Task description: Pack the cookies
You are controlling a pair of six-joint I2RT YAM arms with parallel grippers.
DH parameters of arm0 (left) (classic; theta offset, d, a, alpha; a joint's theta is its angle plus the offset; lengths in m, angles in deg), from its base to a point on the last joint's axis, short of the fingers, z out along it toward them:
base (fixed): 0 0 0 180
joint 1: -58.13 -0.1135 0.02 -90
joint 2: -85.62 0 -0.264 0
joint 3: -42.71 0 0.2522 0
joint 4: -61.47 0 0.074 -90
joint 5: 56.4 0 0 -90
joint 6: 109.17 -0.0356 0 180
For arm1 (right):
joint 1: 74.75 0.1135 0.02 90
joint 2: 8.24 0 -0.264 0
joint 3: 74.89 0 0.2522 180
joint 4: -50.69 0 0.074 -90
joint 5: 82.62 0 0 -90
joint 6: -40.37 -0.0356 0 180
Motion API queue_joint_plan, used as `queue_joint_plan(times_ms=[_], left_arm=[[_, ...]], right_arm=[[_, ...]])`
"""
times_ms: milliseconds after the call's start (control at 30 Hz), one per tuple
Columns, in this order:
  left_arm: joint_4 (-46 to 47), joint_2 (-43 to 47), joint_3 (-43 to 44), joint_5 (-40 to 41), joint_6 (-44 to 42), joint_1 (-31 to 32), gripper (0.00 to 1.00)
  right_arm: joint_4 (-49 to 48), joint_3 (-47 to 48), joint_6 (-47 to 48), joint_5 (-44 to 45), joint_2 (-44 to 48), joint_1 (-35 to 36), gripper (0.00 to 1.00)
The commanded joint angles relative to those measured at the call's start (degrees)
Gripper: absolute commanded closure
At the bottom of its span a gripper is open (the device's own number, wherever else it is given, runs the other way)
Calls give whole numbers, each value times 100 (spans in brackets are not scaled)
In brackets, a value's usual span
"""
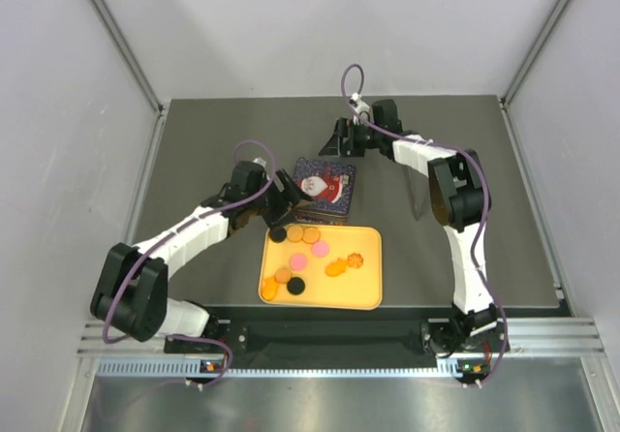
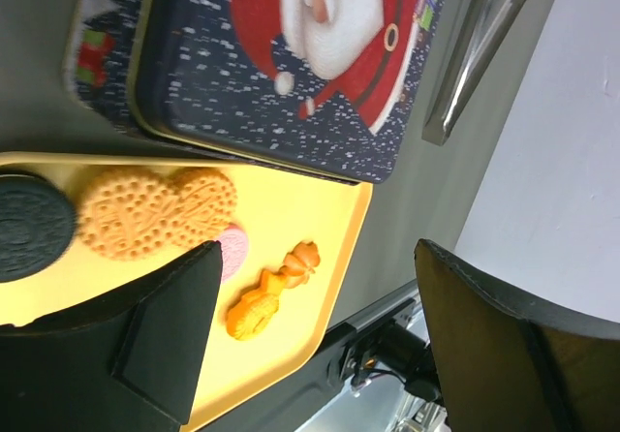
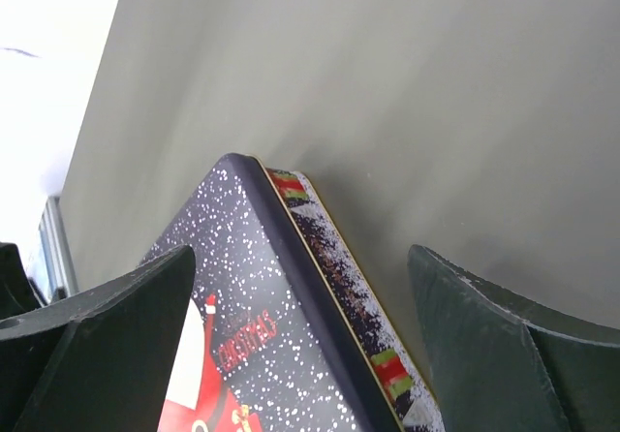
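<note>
Cookies [image 2: 126, 219] on tray [image 2: 300, 209] from left wrist; tin [image 3: 252, 306] corner from right.

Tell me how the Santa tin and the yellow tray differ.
The Santa tin is dark blue with a printed Santa picture; the yellow tray is plain. The tin is closed, lid on; the tray is open and holds the cookies. The tin looks smaller than the tray in the top view. Both are rounded rectangles lying flat, side by side.
</note>
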Motion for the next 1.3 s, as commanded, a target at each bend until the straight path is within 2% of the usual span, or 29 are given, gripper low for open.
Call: queue_joint_plan(times_ms=[0, 600, 900, 1267], left_arm=[[704, -199, 5, 283, 393, 320, 15], [1363, -991, 67, 1539, 640, 655, 12], [1267, -1369, 707, 2030, 288, 647, 12], [1118, -1967, 1411, 1936, 7, 462, 12]], right_arm=[[53, 379, 294, -461, -129, -17, 9], [317, 573, 453, -707, -235, 97, 8], [326, 512, 374, -725, -217, 97, 9], [282, 239, 303, -558, -15, 97, 10]])
